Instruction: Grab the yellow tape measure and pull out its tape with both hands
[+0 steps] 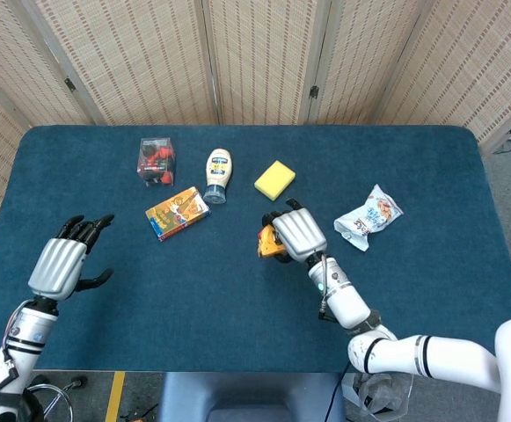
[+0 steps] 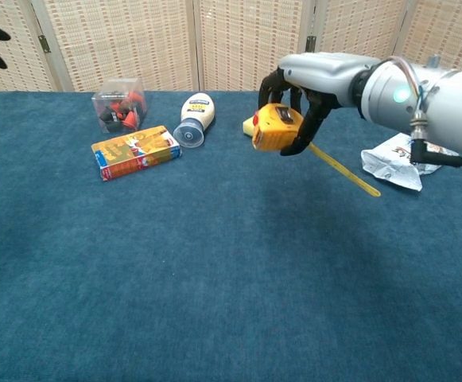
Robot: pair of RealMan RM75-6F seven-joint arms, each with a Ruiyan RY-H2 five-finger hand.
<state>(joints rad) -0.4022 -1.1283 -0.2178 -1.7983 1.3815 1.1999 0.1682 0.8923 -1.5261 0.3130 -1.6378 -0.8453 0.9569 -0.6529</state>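
RIGHT: right hand (image 2: 314, 83) grips yellow tape measure (image 2: 277, 127) above table | LEFT: left hand (image 1: 62, 259) empty, fingers spread | RISK: loose tape (image 2: 343, 169) dangles; left-hand miss likely

Right hand (image 2: 314, 83) holds the yellow tape measure (image 2: 277, 126) above the table (image 2: 175, 278).

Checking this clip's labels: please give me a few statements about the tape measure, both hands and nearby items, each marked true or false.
1. The right hand holds the yellow tape measure clear of the table. True.
2. The left hand grips the tape's end. False: its fingers are spread and it holds nothing.
3. Some tape trails out of the case. True.
4. The mayonnaise bottle stands upright. False: it lies on its side.
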